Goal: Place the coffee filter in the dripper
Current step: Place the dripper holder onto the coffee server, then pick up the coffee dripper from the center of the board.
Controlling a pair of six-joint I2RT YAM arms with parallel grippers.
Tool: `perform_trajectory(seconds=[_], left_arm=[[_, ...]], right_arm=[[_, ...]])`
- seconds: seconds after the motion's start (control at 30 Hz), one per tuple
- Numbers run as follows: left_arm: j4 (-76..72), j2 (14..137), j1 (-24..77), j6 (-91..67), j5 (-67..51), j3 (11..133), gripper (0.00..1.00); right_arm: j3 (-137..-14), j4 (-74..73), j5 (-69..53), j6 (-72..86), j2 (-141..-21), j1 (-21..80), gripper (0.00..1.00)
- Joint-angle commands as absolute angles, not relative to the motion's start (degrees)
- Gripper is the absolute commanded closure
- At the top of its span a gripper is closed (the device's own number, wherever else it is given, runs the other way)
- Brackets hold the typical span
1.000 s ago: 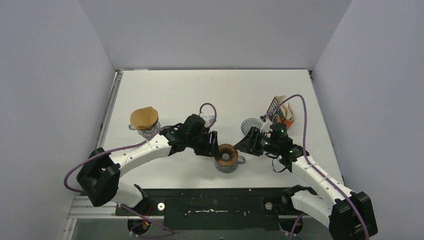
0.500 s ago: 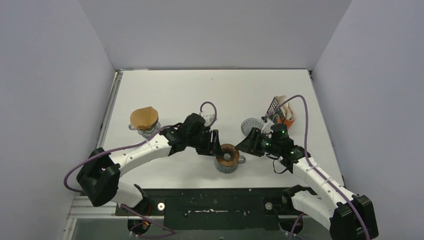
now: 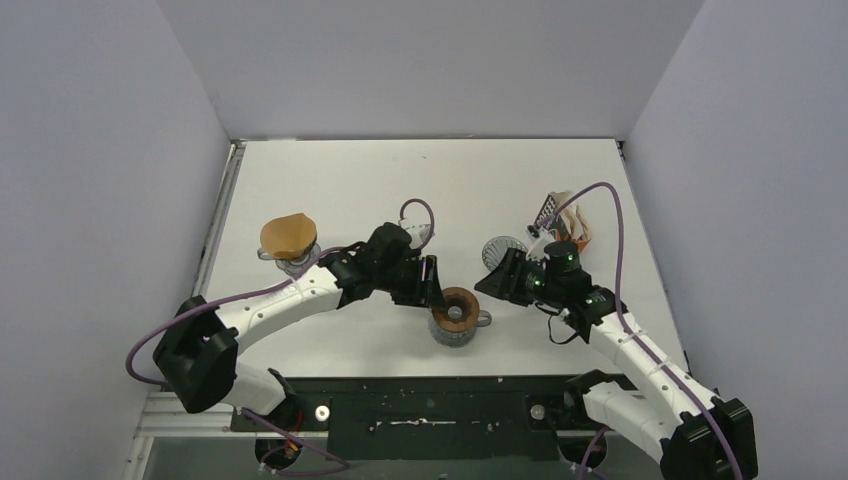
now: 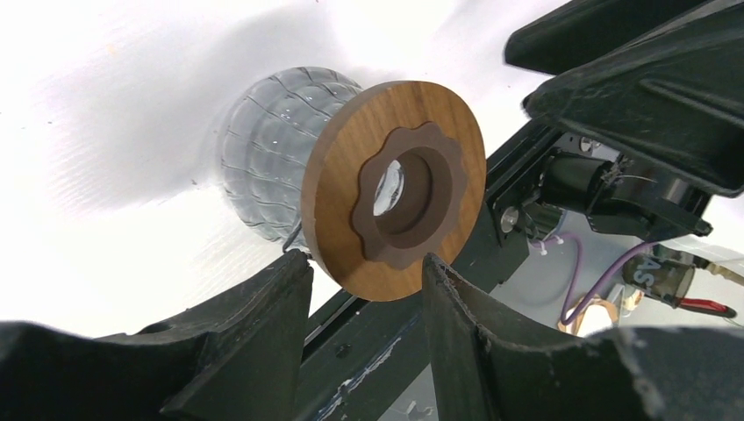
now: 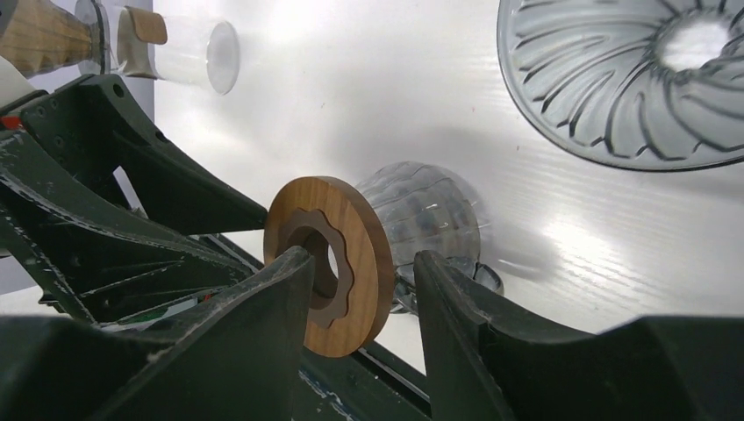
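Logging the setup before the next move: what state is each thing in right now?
Dripper: on the table, no filter seen inside.
Wooden ring: lying on top of the quilted glass cup.
Tan paper cone: seated in a glass vessel.
Left gripper: open, empty.
Right gripper: open, empty.
White coffee filter: not visible.

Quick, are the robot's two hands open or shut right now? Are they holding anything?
Left gripper: open, holding nothing.
Right gripper: open, holding nothing.
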State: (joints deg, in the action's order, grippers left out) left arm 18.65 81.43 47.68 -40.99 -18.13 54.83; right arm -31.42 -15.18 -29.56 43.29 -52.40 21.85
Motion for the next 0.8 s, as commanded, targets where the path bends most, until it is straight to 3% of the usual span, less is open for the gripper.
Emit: perform_trajectory(seconds=[0.0,0.43,0.77], left_arm=[[21.99,78.90,47.17,-37.66,-14.85,58.08,0.53],[26.94,76.06,44.64,-32.82,-12.73,60.21,0.50],[31.02,72.35,40.89,-27.16,-10.54,64.59,0.44]], right_arm=[[-37.51,-17.87,-23.98,38.52,-52.60,22.26,0.53],[-48.06,-27.90,-2.05,32.12,-56.55,21.50,0.46],[-46.93,-26.80,2.22,31.79,-60.51,18.47,0.45]])
